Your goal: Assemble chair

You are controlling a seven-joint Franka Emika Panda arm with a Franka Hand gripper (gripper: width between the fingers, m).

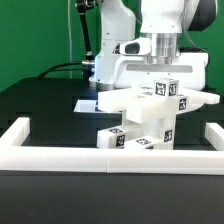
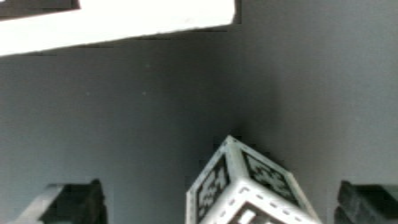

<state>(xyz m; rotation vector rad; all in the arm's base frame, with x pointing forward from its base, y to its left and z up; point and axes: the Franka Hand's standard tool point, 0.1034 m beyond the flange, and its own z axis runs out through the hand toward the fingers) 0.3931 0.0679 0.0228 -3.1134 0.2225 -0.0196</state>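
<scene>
End effector (image 1: 160,62) sits spread wide over the chair (image 1: 148,112), gripping nothing; an off-centre descent could topple the stack on the table (image 1: 45,108).

Looks like a robot lab. Big white robot arm (image 1: 160,25) at top of frame, black table (image 1: 40,110) w/ low white wall (image 1: 110,157) across bottom, green curtain (image 1: 35,35) upper left.
</scene>
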